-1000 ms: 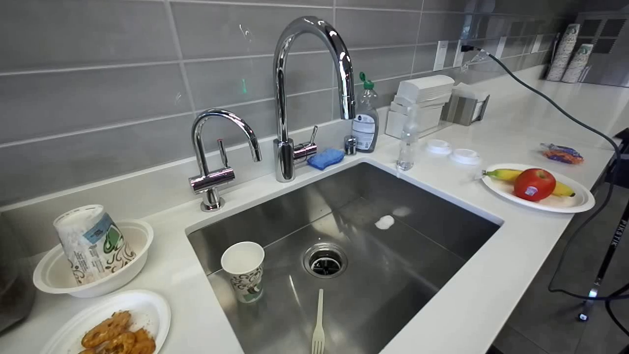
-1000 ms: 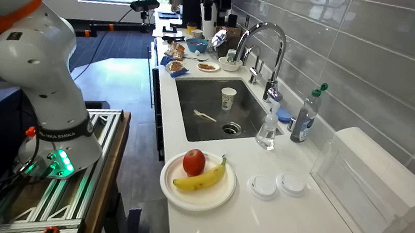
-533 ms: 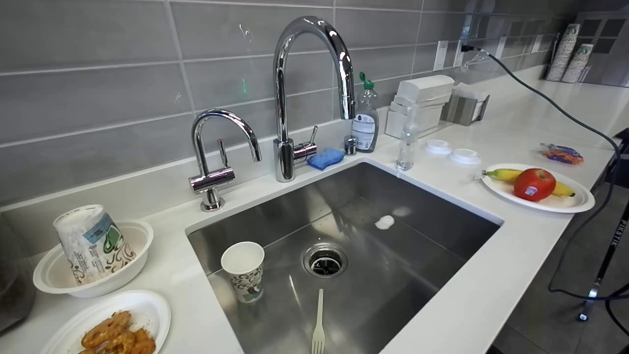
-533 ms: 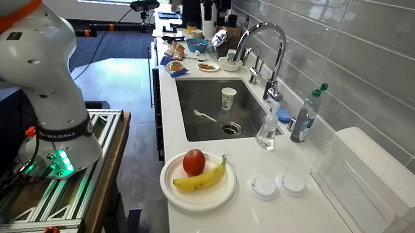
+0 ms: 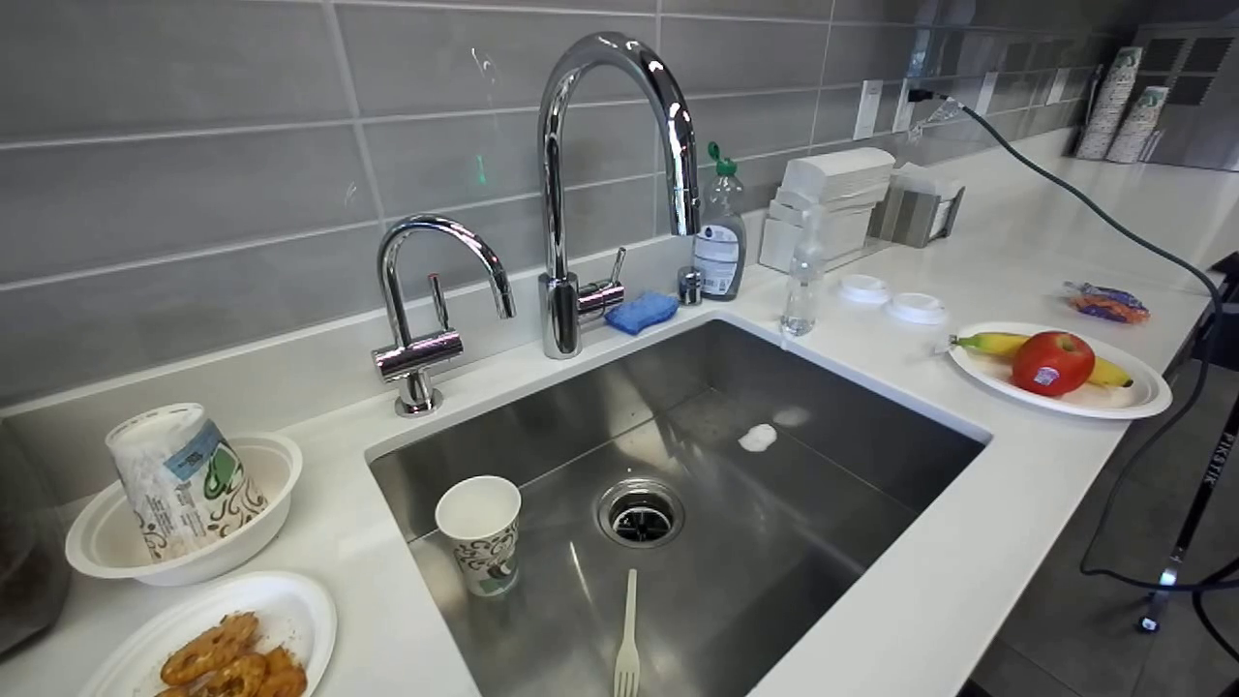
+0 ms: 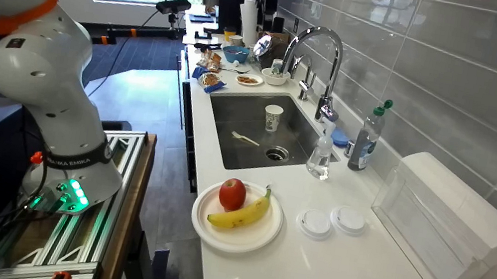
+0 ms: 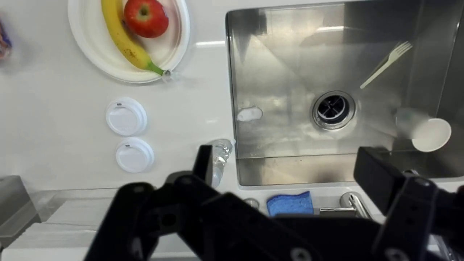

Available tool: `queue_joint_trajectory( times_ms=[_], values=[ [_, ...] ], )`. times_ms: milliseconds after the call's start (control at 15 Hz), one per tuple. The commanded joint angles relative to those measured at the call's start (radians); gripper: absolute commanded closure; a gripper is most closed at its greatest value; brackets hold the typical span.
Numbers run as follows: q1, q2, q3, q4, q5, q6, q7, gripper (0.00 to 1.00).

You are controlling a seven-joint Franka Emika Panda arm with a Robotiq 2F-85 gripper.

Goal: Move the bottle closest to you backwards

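The bottle is small, clear and see-through. It stands upright on the white counter near the sink corner in both exterior views (image 5: 802,286) (image 6: 321,156). In the wrist view the bottle (image 7: 222,154) is partly hidden behind a fingertip. My gripper (image 7: 286,163) is open and empty, its two black fingers wide apart. In an exterior view the gripper (image 6: 266,8) hangs high above the counter on the far side of the sink, well above the bottle. The soap bottle with the green top (image 5: 719,237) stands behind, by the wall; it also shows here (image 6: 366,141).
The sink (image 6: 246,154) holds a paper cup (image 5: 481,542) and a fork (image 5: 628,639). A tall faucet (image 5: 557,194) rises behind it. A plate (image 6: 261,242) with apple and banana, two white lids (image 6: 315,224) and a paper towel holder (image 6: 441,227) stand near the bottle.
In an exterior view my gripper has shifted a little to the right and looks narrower, as if turned. The arm has moved slightly. The bottle and other objects have not moved.
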Motion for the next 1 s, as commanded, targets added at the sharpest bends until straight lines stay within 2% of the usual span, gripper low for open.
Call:
queue_joint_trajectory(
  times_ms=[0,133,400,667,933],
  values=[
    [-0.030,0.172,0.038,0.157,0.004,-0.027,0.210,0.00],
    [-0.035,0.240,0.031,0.223,0.004,-0.031,0.303,0.00],
    [-0.047,0.359,-0.029,0.319,0.019,-0.018,0.430,0.00],
    [-0.047,0.470,-0.087,0.368,0.028,0.007,0.572,0.00],
    [-0.037,0.566,-0.128,0.370,0.056,0.099,0.737,0.00]
  ],
)
